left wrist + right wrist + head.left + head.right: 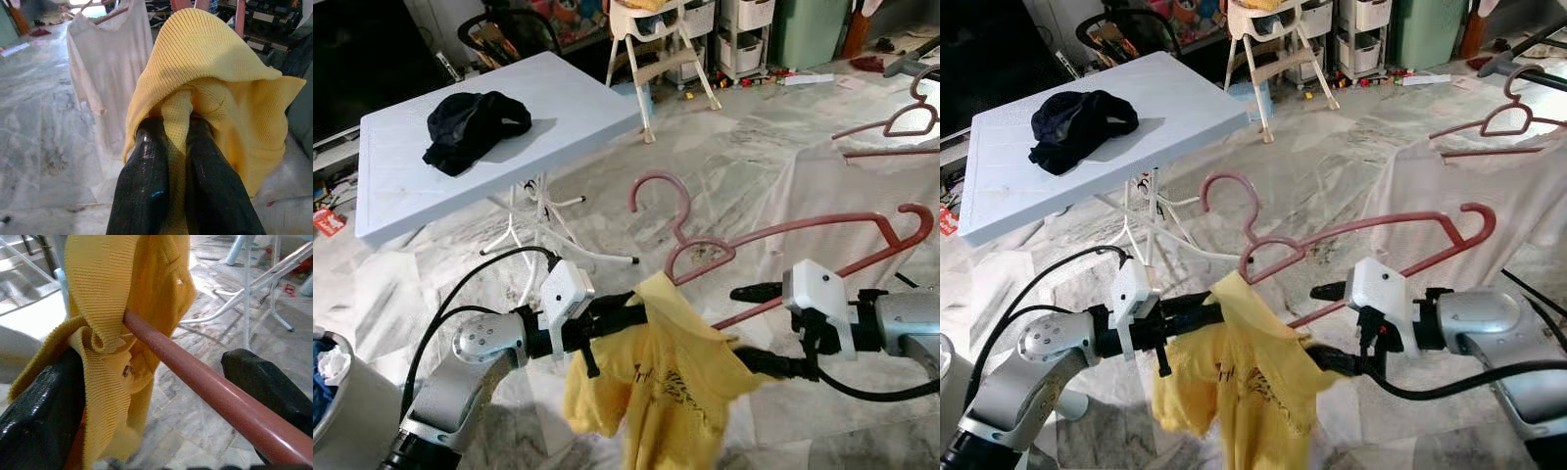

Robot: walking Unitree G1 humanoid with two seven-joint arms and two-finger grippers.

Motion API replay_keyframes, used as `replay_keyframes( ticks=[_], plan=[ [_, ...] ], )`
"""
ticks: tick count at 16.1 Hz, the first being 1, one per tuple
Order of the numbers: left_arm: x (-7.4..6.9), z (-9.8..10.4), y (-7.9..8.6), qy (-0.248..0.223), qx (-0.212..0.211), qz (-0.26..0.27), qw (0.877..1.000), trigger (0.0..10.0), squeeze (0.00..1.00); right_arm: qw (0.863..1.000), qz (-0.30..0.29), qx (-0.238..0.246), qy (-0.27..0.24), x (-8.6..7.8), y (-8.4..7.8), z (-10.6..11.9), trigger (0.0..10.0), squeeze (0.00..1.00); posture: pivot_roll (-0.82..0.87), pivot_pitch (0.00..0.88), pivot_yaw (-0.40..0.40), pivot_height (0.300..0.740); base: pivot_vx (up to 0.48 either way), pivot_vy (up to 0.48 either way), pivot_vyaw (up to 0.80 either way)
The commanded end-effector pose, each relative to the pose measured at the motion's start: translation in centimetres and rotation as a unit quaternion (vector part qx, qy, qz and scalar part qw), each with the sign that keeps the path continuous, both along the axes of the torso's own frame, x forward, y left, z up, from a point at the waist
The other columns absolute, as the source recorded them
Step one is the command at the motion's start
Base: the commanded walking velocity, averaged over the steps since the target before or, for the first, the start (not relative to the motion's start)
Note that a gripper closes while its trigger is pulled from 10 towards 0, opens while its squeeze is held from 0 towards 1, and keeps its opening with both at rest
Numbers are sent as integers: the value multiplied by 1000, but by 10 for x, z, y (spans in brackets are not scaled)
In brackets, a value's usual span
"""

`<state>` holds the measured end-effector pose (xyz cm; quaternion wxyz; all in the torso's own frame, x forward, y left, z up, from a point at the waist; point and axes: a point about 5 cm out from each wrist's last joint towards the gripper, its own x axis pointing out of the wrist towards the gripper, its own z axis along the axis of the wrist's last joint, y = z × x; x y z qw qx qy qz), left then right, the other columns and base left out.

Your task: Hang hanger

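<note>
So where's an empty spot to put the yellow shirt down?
The white table is bare right of the black garment. Marble floor is bare between the table and white shirt. Crowded: the back wall, with high chair and drawers.

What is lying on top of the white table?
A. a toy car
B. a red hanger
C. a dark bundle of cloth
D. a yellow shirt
C: a dark bundle of cloth lies on the white table, while the yellow shirt is held by the left gripper near the red hanger.
</note>
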<state>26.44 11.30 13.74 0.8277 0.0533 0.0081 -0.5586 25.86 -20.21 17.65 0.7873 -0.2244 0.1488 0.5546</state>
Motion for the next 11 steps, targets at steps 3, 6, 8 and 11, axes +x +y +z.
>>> replay_keyframes(
  ticks=[3,6,8,11],
  plan=[
    [0,-4,15,-15,21,24,999,0,0,993,-102,28,-55,21,-15,-7,10000,0,-121,51,182,740,0,0,0],
    [-6,-13,26,-15,34,47,998,0,0,992,-112,38,-44,12,-29,-8,10000,0,-120,52,181,740,0,0,0],
    [-7,-16,32,-15,36,59,997,0,0,991,-119,32,-44,11,-37,-4,10000,0,-125,53,185,740,0,0,0],
    [-5,-16,35,-20,36,68,997,0,0,989,-140,8,-52,16,-50,-8,10000,0,-126,51,182,740,0,0,0]
  ],
)
